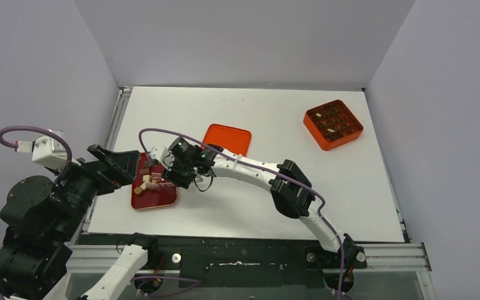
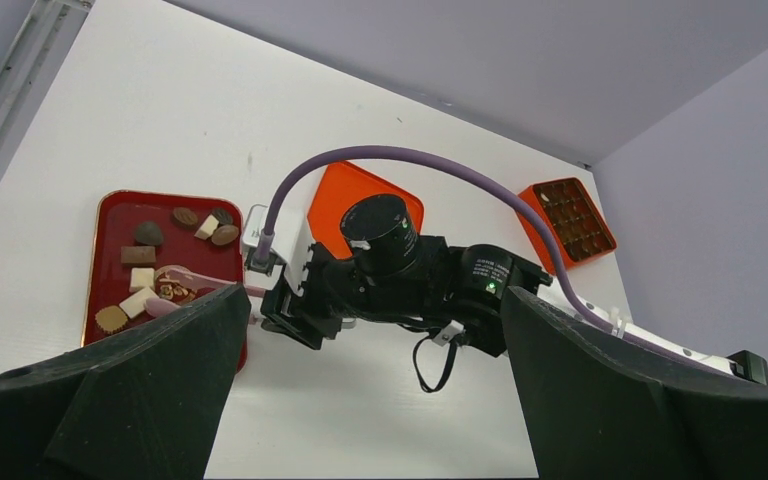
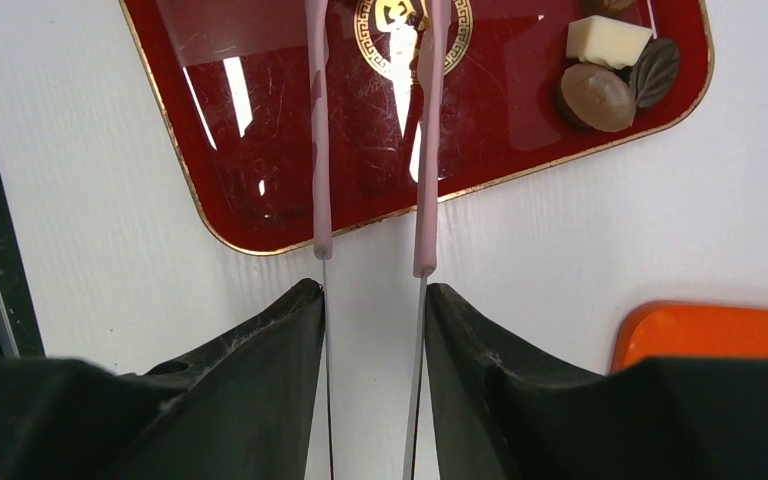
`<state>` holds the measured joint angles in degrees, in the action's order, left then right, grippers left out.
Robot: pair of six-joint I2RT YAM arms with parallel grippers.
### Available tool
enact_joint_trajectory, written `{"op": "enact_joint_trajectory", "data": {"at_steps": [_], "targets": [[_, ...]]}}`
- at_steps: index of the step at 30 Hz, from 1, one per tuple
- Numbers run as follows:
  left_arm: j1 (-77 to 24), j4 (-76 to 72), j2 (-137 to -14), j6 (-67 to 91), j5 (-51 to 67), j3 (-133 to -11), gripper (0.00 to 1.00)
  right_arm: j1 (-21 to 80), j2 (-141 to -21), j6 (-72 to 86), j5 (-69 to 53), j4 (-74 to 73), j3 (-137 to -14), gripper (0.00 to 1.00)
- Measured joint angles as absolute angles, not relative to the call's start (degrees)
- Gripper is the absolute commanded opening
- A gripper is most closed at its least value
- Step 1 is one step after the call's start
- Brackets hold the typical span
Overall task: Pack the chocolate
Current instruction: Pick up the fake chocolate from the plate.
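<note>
One red tray [image 1: 156, 197] lies on the white tabletop [image 1: 225, 214], near its left edge. The chocolate pieces [image 2: 138, 255] are spread over this tray. In the left wrist view nine can be counted: three pale cream blocks, one tan cup and five brown or dark pieces. The tray's near corner is hidden there behind a finger. Three of these are seen closely in the right wrist view: one cream block, one round brown piece and one dark leaf-shaped piece, grouped in a tray corner.

One pair of pink tongs [image 3: 320, 150] is held by the right hand [image 3: 370, 290]. Its two fingers are closed partway against the tongs' two arms, one finger on each arm. The two tong tips are kept apart over the gold emblem [image 3: 410, 20] at the tray's centre; whether a piece is caught between them cannot be told.

The left hand [image 2: 372, 300] is held high above the tabletop, its two fingers [image 2: 160, 390] spread wide, and nothing is gripped.

One flat orange lid [image 1: 228, 139] lies just beyond the tray. One orange box [image 1: 315, 134] divided into cells stands well apart at the far right. Dark pieces and at least one pale piece are seen in its cells, but they cannot be counted.
</note>
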<state>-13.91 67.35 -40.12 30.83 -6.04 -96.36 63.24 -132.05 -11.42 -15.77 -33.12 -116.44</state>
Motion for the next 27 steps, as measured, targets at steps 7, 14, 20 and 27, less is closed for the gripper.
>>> {"op": "enact_joint_trajectory", "data": {"at_steps": [7, 14, 20, 27], "targets": [[-13.91, 67.24, -39.81, 31.03, -6.00, -95.24, 0.97, 63.05, -132.05, -13.58, -17.72, -33.01, -117.03, 0.41], [-13.91, 67.24, -39.38, 31.29, -6.00, -94.04, 0.97, 63.09, -134.08, -15.11, -19.05, -32.80, -117.71, 0.43], [-13.91, 67.13, -38.50, 31.33, -6.00, -93.60, 0.97, 63.40, -136.75, -16.45, -18.85, -33.23, -118.26, 0.42], [-13.93, 67.11, -37.91, 31.42, -6.04, -93.60, 0.97, 63.75, -136.77, -18.17, -17.87, -33.69, -119.81, 0.36]]}}
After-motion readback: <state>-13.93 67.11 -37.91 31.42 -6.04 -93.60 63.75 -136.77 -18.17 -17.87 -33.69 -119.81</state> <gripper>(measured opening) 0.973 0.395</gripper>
